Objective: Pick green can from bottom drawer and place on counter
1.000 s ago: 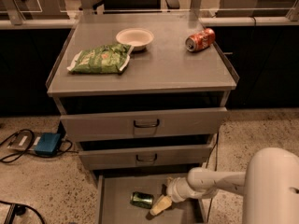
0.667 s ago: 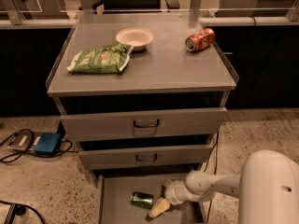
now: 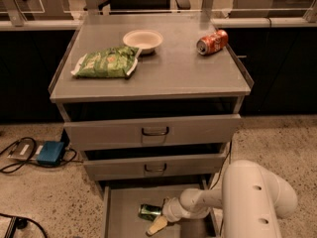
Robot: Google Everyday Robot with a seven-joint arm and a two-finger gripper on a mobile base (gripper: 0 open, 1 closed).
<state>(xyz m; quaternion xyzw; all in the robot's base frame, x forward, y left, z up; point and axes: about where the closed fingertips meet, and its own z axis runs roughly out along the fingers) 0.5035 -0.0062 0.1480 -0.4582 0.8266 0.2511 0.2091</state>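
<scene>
The green can [image 3: 149,211] lies on its side on the floor of the open bottom drawer [image 3: 121,212]. My gripper [image 3: 159,221] is inside that drawer, right beside the can on its right, with a pale finger [image 3: 156,226] pointing down-left below the can. The white arm [image 3: 247,197] reaches in from the lower right. The counter [image 3: 168,73] is the grey top of the cabinet above.
On the counter lie a green snack bag [image 3: 106,62], a white bowl [image 3: 142,39] and a red-orange can [image 3: 212,42] on its side. The two upper drawers [image 3: 154,131] stand slightly pulled out. A blue box [image 3: 50,152] with cables sits on the floor at left.
The arm has drawn in to the left, bringing my gripper closer to the green can. The can has stayed where it was.
</scene>
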